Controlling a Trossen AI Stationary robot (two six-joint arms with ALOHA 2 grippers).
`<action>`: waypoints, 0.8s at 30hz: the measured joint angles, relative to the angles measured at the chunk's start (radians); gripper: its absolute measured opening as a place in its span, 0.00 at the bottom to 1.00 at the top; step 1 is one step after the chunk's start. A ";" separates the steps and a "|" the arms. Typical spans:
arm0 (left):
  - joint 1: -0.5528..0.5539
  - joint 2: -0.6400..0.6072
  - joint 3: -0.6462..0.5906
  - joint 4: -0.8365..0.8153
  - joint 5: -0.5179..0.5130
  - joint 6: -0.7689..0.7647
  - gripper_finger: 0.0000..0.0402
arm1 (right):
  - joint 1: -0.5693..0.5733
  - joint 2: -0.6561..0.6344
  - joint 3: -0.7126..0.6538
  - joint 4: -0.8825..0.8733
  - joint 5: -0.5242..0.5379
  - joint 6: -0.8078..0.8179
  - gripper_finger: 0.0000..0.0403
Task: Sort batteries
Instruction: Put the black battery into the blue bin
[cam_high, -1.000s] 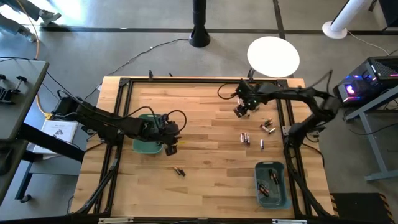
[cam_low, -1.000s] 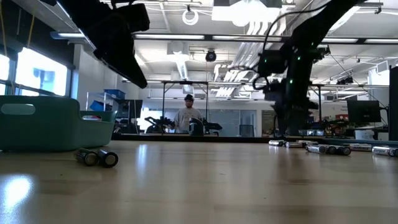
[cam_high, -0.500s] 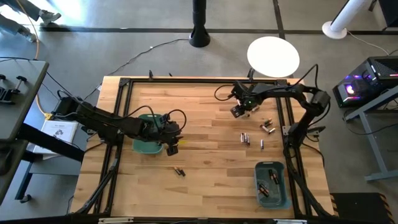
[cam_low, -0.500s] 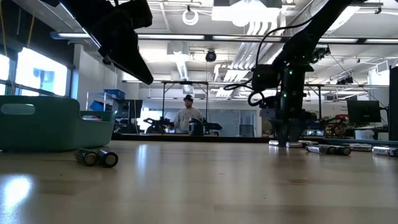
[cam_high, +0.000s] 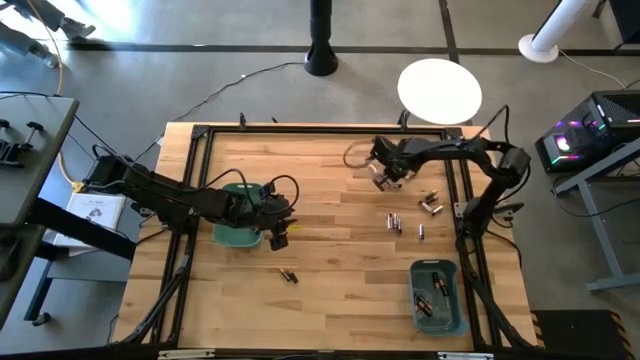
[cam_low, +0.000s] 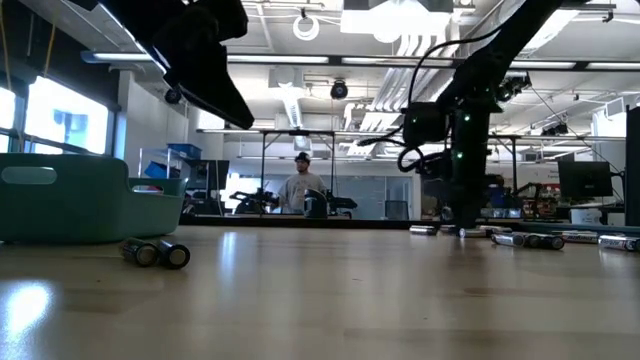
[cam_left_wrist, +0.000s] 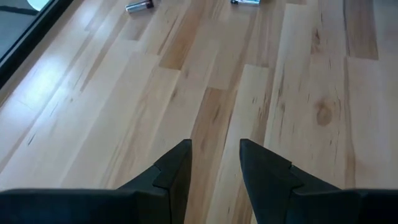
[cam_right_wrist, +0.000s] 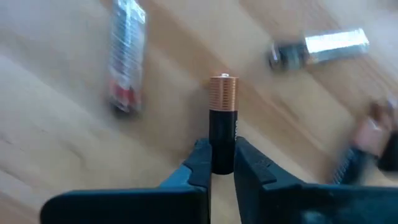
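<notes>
A small black battery with a copper-coloured top is pinched upright between the pressed fingers of the right gripper, down at the pale wooden table, probably for carrying to a teal plastic bin. Loose cells are scattered nearby. The left gripper is held spread and empty beside another teal bin.

no legible text, label, brand, number or sign anywhere in these views
</notes>
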 joint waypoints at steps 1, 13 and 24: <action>-0.003 0.000 0.000 0.000 0.000 -0.001 0.32 | 0.028 -0.024 -0.003 -0.054 0.016 0.013 0.06; -0.011 0.000 0.000 0.057 -0.014 0.027 0.32 | 0.685 -0.470 0.000 -0.456 -0.047 0.544 0.05; 0.016 0.010 0.002 0.160 0.012 0.121 0.32 | 1.330 -0.467 0.001 -0.219 -0.219 1.287 0.05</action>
